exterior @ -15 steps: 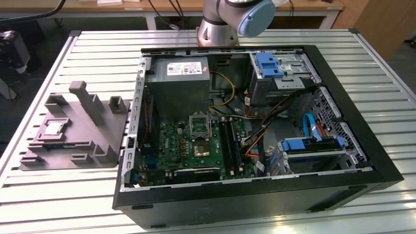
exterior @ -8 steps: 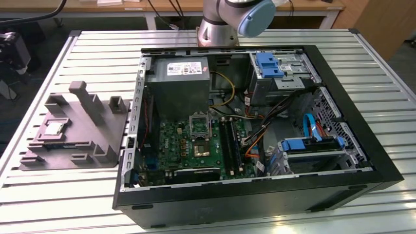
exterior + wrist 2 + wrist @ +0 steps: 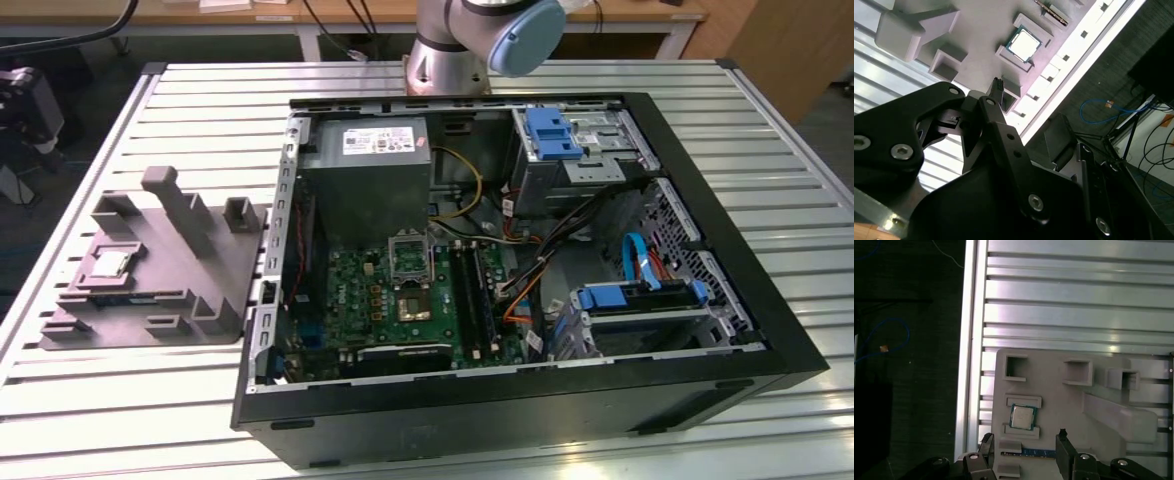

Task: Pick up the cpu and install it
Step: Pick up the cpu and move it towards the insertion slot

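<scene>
One cpu [image 3: 1022, 417], one grey tray [image 3: 1054, 395]

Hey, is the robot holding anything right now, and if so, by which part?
Nothing is held. The end effector hangs open over the grey tray, and the chip lies flat in its slot on that tray, apart from both fingers.

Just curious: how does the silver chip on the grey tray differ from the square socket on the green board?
The cpu lies on the grey tray beside the case; the socket sits on the motherboard inside it. The cpu shows a plain silvery top; the socket is a metal frame, and looks larger. Both are square.
</scene>
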You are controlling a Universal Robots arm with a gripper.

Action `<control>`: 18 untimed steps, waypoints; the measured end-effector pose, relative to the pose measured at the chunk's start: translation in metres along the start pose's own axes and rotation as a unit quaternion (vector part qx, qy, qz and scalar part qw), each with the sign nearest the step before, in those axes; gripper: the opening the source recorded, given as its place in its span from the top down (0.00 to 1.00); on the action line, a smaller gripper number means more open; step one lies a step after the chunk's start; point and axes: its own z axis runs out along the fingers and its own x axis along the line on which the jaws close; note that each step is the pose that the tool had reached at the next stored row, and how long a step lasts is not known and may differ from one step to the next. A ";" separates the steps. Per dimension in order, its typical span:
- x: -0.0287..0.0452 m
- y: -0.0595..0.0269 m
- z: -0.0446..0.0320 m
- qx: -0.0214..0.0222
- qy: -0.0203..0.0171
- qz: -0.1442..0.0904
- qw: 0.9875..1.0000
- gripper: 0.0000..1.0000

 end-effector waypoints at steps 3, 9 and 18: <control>0.0000 -0.0001 0.0015 0.000 0.000 0.000 1.000 0.40; 0.0000 -0.0006 0.0037 0.000 0.000 0.000 1.000 0.40; 0.0001 -0.0011 0.0056 0.000 0.000 0.000 1.000 0.40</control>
